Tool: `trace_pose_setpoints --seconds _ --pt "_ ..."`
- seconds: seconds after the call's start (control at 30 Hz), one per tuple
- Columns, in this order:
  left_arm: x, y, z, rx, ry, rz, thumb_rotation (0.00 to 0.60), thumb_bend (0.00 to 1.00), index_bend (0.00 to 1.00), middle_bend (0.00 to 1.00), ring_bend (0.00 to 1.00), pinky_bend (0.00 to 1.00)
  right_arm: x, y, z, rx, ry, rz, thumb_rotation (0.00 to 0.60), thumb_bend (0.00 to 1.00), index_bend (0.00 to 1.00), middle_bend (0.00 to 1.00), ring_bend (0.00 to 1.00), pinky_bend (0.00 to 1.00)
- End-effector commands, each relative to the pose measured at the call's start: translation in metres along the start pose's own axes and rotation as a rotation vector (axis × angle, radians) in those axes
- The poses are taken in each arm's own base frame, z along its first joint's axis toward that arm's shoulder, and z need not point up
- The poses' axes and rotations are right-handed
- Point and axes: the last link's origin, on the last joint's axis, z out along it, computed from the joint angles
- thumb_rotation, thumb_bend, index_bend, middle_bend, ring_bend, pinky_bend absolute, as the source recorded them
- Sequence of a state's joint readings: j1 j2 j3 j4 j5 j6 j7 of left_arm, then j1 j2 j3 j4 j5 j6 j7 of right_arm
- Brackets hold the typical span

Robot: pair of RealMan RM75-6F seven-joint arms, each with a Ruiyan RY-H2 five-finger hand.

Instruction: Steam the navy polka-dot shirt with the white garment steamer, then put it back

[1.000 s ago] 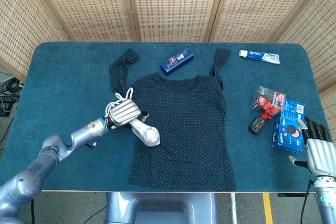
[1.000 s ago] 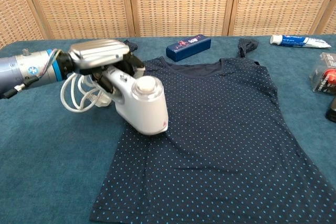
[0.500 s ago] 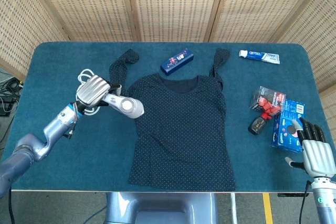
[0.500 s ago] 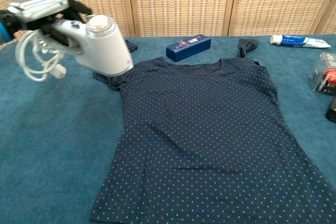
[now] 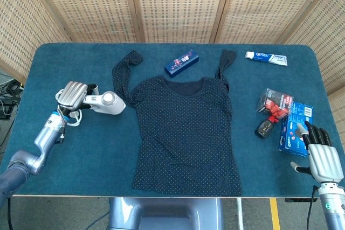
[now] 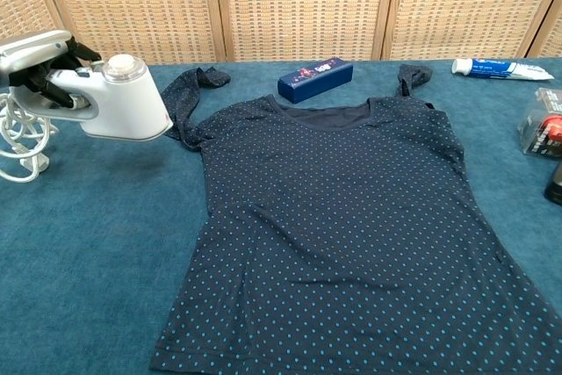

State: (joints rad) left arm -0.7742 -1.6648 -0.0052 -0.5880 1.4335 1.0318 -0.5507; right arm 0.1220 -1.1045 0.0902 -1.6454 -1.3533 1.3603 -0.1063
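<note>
The left hand [image 5: 71,94], ribbed silver metal, grips the handle of the steamer [image 5: 105,103], a smooth white plastic body with a round cap on top and a flat wedge head. Its looped white cord [image 6: 19,133] dangles below the hand. The steamer is held just off the shirt's edge, above the teal carpet-like table [image 5: 70,144]. The shirt [image 5: 186,133], soft navy cloth with pale dots, lies flat to the right of that hand, sleeves folded up. The right hand [image 5: 322,154] hovers above the table's near edge, holding nothing, dark fingers spread, just beside a glossy blue box [image 5: 296,127].
</note>
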Motion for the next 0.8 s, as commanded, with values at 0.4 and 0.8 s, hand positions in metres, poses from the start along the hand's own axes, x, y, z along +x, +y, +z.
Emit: trace_pose_setpoints --seconds 0.4,0.8 --pt "-0.040 0.007 0.014 0.052 -0.102 0.041 0.600 0.11 0.74 0.71 0.70 0.78 -0.001 0.002 0.002 -0.014 -0.009 0.001 0.600 0.00 0.00 0.00 0.00 0.00" --pt "-0.046 0.007 0.011 0.057 -0.190 0.043 0.600 0.00 0.00 0.00 0.00 0.04 -0.001 0.001 0.001 -0.009 -0.009 0.003 0.600 0.00 0.00 0.00 0.00 0.00"
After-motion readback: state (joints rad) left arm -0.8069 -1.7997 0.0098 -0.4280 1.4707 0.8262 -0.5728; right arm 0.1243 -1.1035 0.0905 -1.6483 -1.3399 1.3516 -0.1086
